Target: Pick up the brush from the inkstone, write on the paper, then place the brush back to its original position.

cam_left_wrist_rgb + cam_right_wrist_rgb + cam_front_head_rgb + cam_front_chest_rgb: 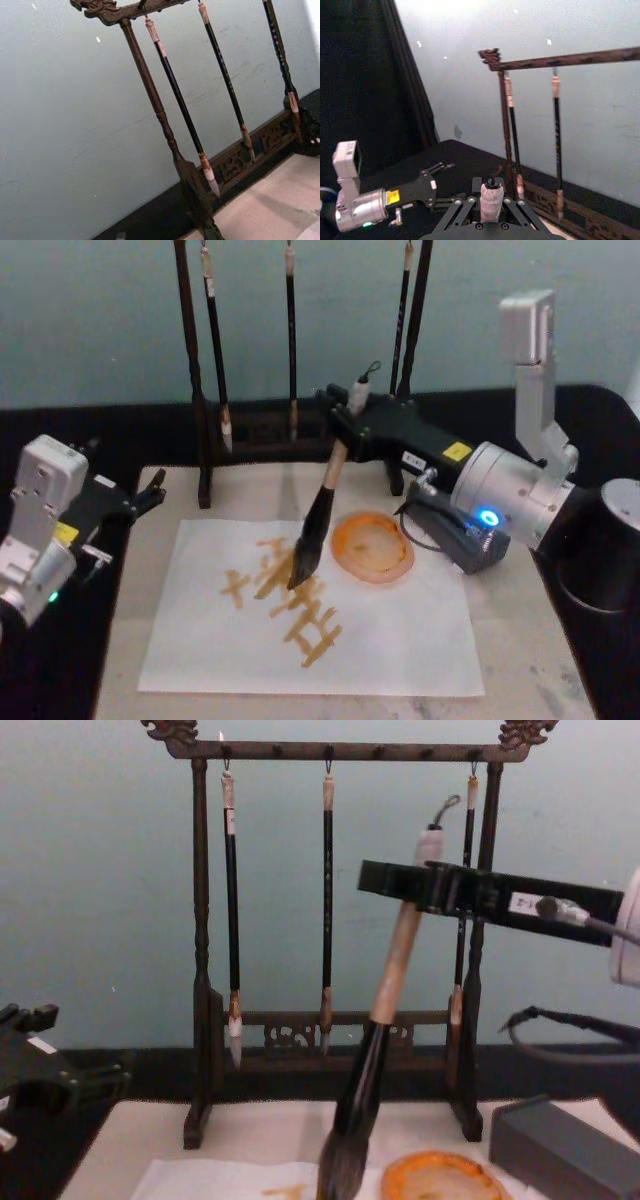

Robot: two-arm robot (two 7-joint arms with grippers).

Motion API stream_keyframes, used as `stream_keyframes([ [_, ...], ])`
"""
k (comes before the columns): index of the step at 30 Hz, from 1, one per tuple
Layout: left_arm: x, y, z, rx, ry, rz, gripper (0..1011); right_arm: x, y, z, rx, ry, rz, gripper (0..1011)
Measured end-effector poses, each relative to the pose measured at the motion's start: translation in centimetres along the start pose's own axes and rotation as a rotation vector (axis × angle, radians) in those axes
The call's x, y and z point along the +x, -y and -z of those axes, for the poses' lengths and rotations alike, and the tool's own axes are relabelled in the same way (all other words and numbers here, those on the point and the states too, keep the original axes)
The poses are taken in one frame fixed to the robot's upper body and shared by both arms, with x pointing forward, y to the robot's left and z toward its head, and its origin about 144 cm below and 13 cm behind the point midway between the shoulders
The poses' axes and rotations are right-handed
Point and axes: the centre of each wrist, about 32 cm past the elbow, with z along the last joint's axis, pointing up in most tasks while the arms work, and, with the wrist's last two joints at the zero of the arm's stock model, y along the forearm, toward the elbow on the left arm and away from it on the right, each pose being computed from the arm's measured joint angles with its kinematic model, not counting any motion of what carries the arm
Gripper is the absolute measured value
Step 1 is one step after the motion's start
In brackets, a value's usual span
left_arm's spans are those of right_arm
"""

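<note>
Soft light is falling from above. The wall (pixel 470 20) is glaring white in the right wrist view; the rack (pixel 150 95) is throwing a faint shadow across the mat (pixel 270 200).

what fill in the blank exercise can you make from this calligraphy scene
1. The right tool is shut on the brush by its tan ____.
2. The bristles hang over the paper, on the robot's ____ of the orange inkstone.
3. ____ thin brushes hang from the wooden rack.
4. The left tool sits idle beside the mat, holding ____.

Missing words: handle; left; three; nothing
</note>
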Motion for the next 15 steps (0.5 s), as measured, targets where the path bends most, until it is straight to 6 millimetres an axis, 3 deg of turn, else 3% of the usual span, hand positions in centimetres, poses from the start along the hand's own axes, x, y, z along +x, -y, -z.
stream_keyframes([
  [15, 0.0, 0.0, 0.0, 0.000, 0.000, 0.000, 1010, -2.0, 0.0, 0.2, -0.058, 0.136, -0.073, 148],
])
